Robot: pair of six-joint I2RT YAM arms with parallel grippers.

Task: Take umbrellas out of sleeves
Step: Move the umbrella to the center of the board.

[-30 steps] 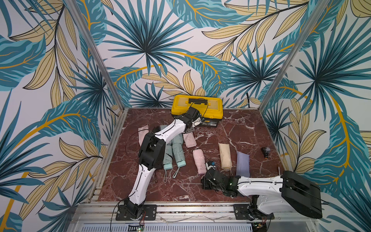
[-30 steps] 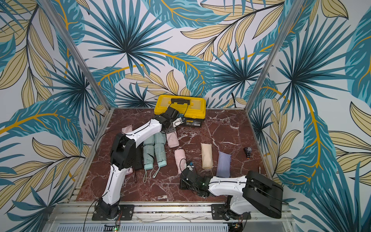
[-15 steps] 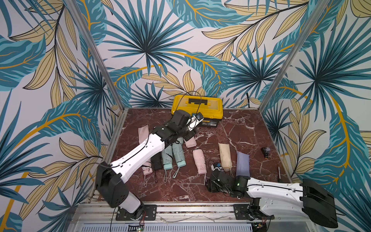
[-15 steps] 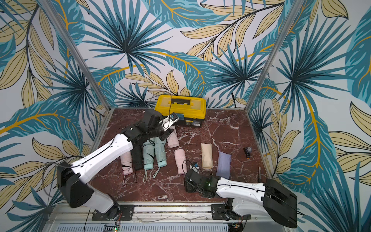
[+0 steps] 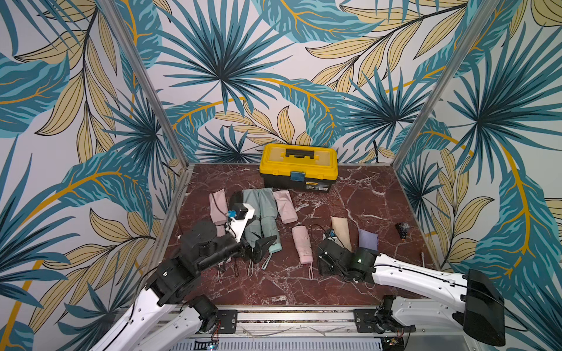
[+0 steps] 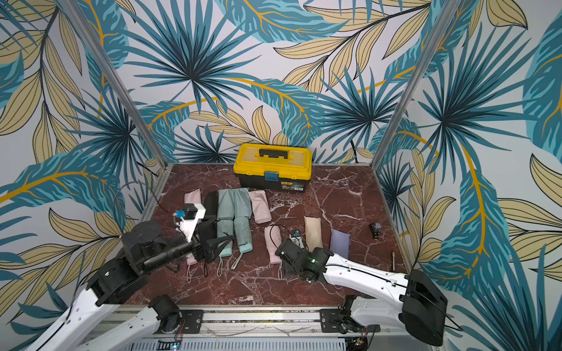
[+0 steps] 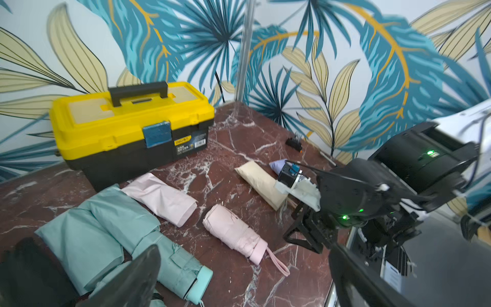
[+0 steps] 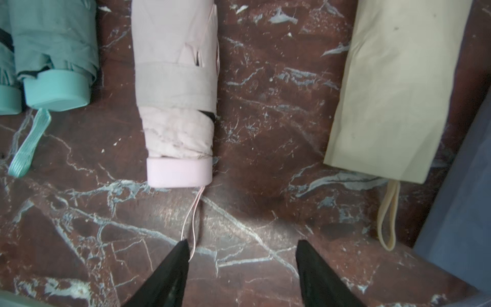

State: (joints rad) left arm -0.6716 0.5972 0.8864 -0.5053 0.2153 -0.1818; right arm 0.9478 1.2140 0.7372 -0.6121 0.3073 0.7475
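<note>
Beige sleeve (image 8: 398,79): on the desk (image 5: 365,194) in front of the toolbox's (image 5: 299,164) right end, well apart from it. It is plump, so probably still full, and only a wrist loop (image 8: 388,218) trails from its mouth.
Lilac sleeve (image 5: 368,240): past the toolbox's right end, farther out still; also looks filled.
Pink umbrella (image 8: 176,93): already bare, before the toolbox's middle, well apart.
Pink sleeve (image 5: 285,206), mint sleeves (image 5: 258,199): flat, seemingly empty, just before the toolbox.
Toolbox: lid shut, contents hidden.
Handling: light; cloth limp and slippery, handle end stiff. Best to pinch the loop or handle while pinning the sleeve's closed end.
Right end effector (image 8: 240,265): fingers moderately apart, empty, over bare desk farther from the toolbox than the pink umbrella.
Left end effector (image 7: 244,248): spread wide, empty.
</note>
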